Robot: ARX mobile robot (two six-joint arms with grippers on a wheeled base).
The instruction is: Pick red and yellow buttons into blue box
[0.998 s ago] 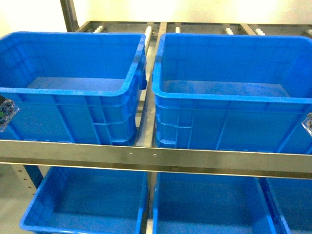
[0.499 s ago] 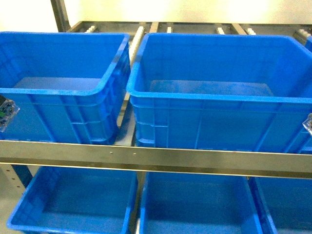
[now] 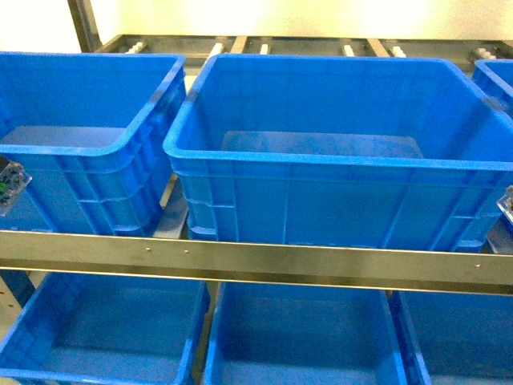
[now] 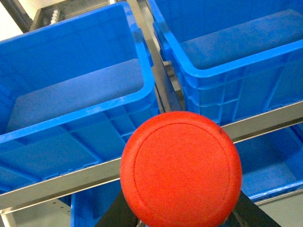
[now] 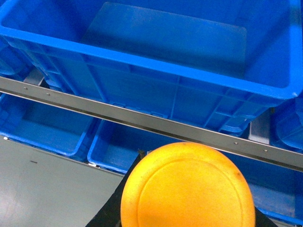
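The red button's round cap [image 4: 181, 169] fills the lower middle of the left wrist view. My left gripper [image 4: 182, 222] is shut on it, and its black fingers [image 4: 116, 215] show at either side beneath the cap. In the right wrist view my right gripper [image 5: 187, 222] is shut on the yellow button [image 5: 188, 187], with dark fingers [image 5: 106, 210] at the cap's edges. A large deep blue box [image 3: 321, 164] stands in the middle of the upper shelf, straight ahead in the head view, and nothing lies inside it. Its near rim [image 5: 142, 59] runs above the yellow cap.
A second blue crate [image 3: 80, 144] stands to the left and a third [image 3: 497, 80] shows at the right edge. A metal shelf rail [image 3: 256, 261] runs in front of them. More blue crates [image 3: 104, 329] sit on the lower tier. Grey floor [image 5: 42, 189] lies below.
The head view has slid sideways. The crates have shifted left in the frame, so the right-hand crate is now in the middle and a third crate has come in at the right edge.
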